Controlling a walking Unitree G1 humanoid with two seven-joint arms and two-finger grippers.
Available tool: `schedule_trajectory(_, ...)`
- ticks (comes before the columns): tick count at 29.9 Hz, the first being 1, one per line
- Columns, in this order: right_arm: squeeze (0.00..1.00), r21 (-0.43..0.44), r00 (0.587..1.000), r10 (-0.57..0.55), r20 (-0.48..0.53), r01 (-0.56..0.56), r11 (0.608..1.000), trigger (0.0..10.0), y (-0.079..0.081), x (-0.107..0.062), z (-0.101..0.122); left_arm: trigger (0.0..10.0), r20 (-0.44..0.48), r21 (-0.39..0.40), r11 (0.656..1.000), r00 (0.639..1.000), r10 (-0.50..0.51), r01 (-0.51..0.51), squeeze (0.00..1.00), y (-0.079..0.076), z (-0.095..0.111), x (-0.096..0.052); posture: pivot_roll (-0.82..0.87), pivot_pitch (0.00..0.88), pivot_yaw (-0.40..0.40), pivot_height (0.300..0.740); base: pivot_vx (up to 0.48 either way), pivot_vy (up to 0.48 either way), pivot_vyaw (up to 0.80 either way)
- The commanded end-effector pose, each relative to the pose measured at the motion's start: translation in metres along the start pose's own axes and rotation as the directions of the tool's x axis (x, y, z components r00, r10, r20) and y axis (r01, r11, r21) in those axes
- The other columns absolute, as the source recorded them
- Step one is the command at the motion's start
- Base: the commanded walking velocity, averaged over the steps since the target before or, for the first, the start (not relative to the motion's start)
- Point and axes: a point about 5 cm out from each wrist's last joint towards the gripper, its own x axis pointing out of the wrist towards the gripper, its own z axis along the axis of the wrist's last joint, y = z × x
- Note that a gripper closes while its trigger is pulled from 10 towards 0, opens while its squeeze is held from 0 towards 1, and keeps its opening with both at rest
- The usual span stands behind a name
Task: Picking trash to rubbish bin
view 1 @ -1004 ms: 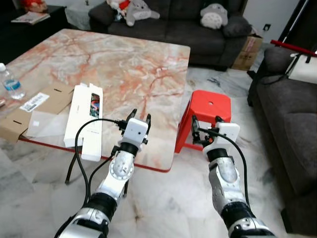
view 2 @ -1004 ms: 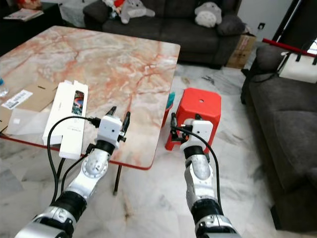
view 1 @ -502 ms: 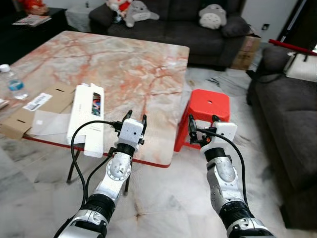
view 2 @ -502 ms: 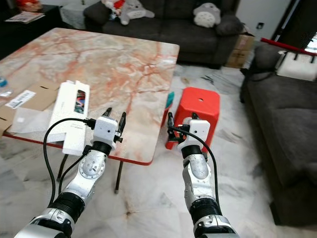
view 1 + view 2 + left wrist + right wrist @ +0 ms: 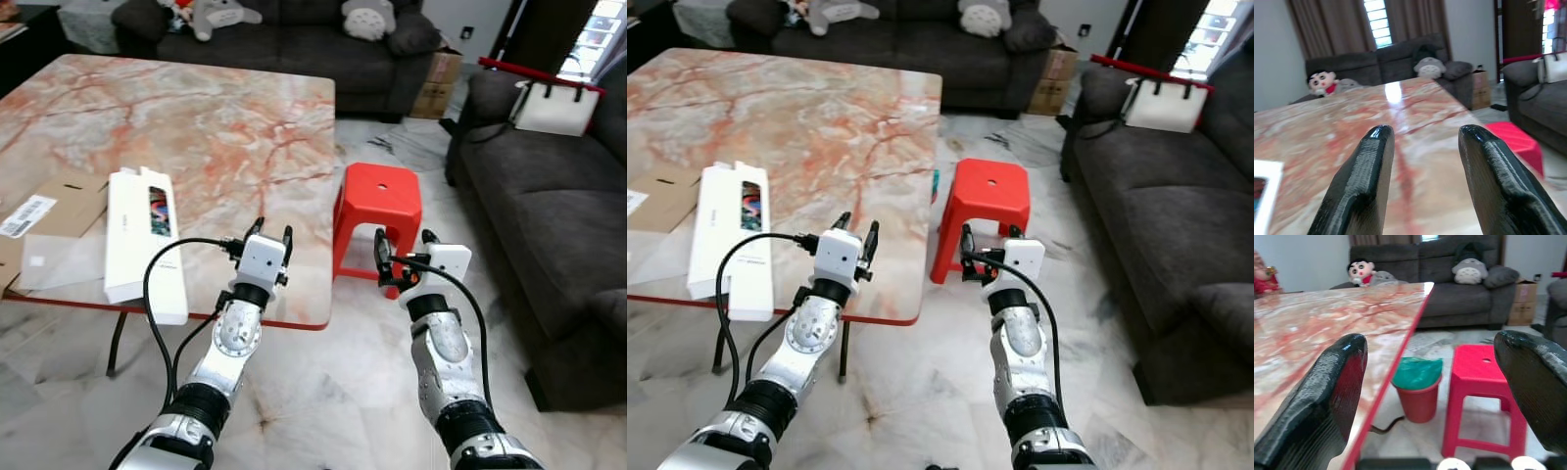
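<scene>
Both silver arms reach forward and up from the lower edge of the frame. The left gripper point(image 5: 272, 232) sits at centre-left, fingers point(image 5: 1367, 169) spread apart and empty. The right gripper point(image 5: 404, 240) sits right of centre, its fingers point(image 5: 1337, 377) likewise parted, holding nothing.

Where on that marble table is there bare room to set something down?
Most of the marble table is bare, from the white box across to the edge by the red stool and back toward the sofa. The near-left corner is crowded with flattened cardboard.
</scene>
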Motion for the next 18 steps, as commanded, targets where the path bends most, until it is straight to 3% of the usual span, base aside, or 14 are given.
schedule_trajectory(1, 0.00, -0.001, 1.000, 0.000, 0.019, 0.000, 1.000, 10.0, -0.0010, 0.0022, 0.0050, 10.0, 0.009, -0.006, 1.000, 1.000, -0.006, 0.006, 0.00, -0.0029, 0.0031, 0.0017, 0.05, 0.082, -0.085, 0.740, 0.000, 0.000, 0.00)
schedule_trajectory(11, 0.00, 0.001, 1.000, -0.001, 0.023, 0.001, 1.000, 10.0, -0.0012, 0.0018, 0.0054, 10.0, -0.008, -0.032, 0.999, 1.000, 0.010, -0.010, 0.00, -0.0018, 0.0017, 0.0017, 0.05, 0.082, -0.088, 0.740, 0.000, 0.000, 0.00)
schedule_trajectory(18, 0.00, -0.001, 1.000, -0.003, 0.025, 0.003, 1.000, 10.0, -0.0014, 0.0012, 0.0054, 10.0, -0.011, -0.035, 0.999, 1.000, 0.011, -0.011, 0.00, -0.0010, 0.0012, 0.0017, 0.05, 0.083, -0.088, 0.740, 0.000, 0.428, 0.00)
